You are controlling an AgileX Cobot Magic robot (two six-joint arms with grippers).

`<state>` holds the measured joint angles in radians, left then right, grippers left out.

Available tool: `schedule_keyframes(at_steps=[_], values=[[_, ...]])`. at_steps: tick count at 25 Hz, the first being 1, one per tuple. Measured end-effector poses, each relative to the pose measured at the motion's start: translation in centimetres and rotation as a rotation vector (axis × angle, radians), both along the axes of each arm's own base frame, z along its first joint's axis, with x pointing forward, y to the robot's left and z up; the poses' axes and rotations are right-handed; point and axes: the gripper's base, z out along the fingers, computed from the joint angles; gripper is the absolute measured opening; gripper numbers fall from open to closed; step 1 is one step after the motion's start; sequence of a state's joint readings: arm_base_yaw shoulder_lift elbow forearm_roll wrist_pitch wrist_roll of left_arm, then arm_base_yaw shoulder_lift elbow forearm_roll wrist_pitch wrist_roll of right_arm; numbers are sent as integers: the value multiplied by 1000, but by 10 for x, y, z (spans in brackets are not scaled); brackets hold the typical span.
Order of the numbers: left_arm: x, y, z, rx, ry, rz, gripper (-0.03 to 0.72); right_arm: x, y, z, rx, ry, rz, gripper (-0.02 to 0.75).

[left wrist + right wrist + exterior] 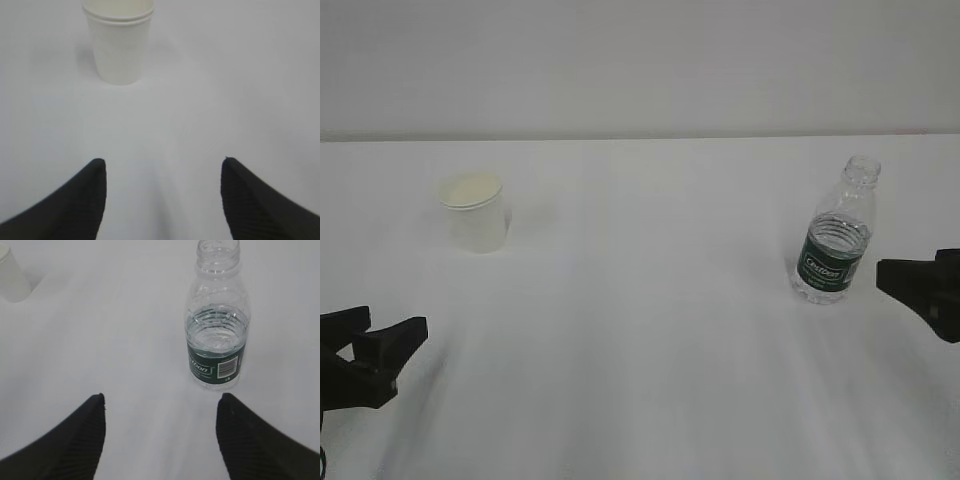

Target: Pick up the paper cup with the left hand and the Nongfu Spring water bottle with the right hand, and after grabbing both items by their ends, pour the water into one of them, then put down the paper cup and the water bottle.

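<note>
Both grippers short of cup point(119, 42), bottle point(217, 335)

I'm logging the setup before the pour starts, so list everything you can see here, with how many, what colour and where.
paper cup: one, white with a pale cream inside, upright on the far left of the table, untouched.
C'estbon water bottle: one, clear ribbed plastic with a dark green label, no cap, part full of water, upright on the right side.
table: one, white, under everything.
wall: white, behind the table.
left gripper: one, black, open, low at the near left, short of the cup.
right gripper: one, black, open, at the right edge, beside the bottle but apart from it.
</note>
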<state>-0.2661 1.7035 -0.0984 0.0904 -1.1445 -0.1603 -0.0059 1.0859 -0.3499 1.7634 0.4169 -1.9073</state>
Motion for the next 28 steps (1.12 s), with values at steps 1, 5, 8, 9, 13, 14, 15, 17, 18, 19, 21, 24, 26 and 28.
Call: schedule_keyframes(at_steps=[1, 5, 8, 9, 13, 14, 15, 17, 18, 19, 21, 24, 26, 28], values=[[0, 0, 0, 0, 0, 0, 515, 1, 0, 1, -5, -3, 4, 519], [0, 0, 0, 1, -1, -1, 515, 3, 1, 5, -30, 2, 30, 519], [0, 0, 0, 2, -1, -4, 515, 4, 1, 7, -36, 17, 37, 519], [0, 0, 0, 2, -1, -4, 515, 3, 1, 7, -38, 23, 41, 519], [0, -1, 0, 2, -1, -9, 515, 4, 1, 9, -43, 51, 44, 519], [0, -1, 0, 2, -1, -9, 515, 4, 1, 9, -51, 59, 47, 519], [0, -1, 0, 2, -1, -10, 515, 5, 0, 10, -54, 68, 46, 519], [0, -1, 0, 2, -1, -11, 515, 5, 0, 11, -55, 88, 38, 519], [0, -1, 0, 2, -1, -11, 515, 5, -1, 11, -62, 97, 38, 519], [0, -1, 0, 2, -1, -11, 515, 5, -1, 11, -64, 109, 33, 519], [0, -1, 0, 2, -1, -12, 515, 5, -2, 11, -69, 130, 19, 519], [0, -1, 0, 2, -1, -12, 515, 5, -5, 10, -73, 163, -19, 519], [0, -1, 0, 2, -1, -12, 515, 6, -9, 9, -89, 180, -59, 519], [0, -1, 0, 2, -1, -13, 515, 6, -12, 8, -96, 197, -103, 519]])
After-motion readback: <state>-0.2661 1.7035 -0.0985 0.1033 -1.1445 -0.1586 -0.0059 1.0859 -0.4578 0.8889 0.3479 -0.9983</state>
